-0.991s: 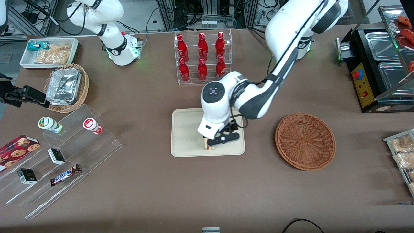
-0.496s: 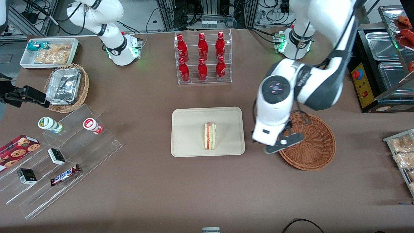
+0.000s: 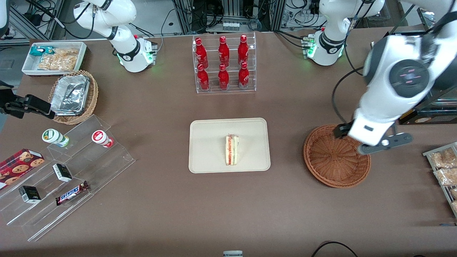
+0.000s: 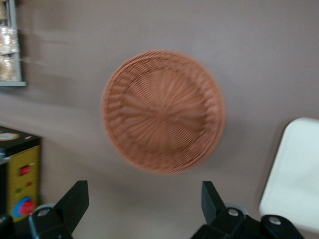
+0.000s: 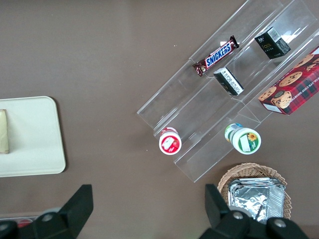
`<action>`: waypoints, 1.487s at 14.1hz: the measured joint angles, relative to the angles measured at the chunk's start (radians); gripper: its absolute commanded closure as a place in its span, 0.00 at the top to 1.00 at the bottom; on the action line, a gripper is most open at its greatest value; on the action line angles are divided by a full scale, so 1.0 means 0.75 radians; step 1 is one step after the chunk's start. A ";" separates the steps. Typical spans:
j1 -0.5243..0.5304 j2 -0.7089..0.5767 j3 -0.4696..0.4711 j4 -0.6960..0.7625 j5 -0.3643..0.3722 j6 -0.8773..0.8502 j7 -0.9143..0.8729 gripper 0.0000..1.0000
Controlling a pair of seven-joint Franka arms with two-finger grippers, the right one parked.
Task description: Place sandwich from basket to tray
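A brown surface (image 3: pixel 160 214) carries everything. Farther from the front camera than the tray (image 3: pixel 209 157) stands a clear rack of red bottles (image 3: pixel 223 62). Toward the parked arm's end lie a tan wicker basket of foil trays (image 3: pixel 73 96), a white bin of bagged snacks (image 3: pixel 55 57) and a clear stepped display (image 3: pixel 71 171) holding two small cups, a cookie box, small dark boxes and a Snickers bar (image 3: pixel 72 192). Toward the working arm's end sit a black appliance with metal pans (image 3: pixel 410 71) and a rack of bagged snacks (image 3: pixel 444 167). Nothing lies between the tray and the basket (image 3: pixel 332 157).

The gripper (image 4: pixel 144 206) hangs above the surface at the basket's edge toward the working arm's end; in the front view its white body covers part of the basket's rim. In the left wrist view the jaws are spread wide with nothing between them, and the basket, somewhat blurred there, looks bare inside.

The sandwich (image 3: pixel 232 150) lies on the tray, near the middle and slightly toward the front camera's edge. It is a narrow wedge of pale cream bread, its cut edge up, showing red and green filling stripes. The tray is flat, cream-beige, with rounded corners and a low rim, well apart from the round reddish-brown basket with its radial weave.
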 measured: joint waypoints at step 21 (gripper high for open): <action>0.163 -0.255 0.066 0.089 -0.186 -0.393 0.283 1.00</action>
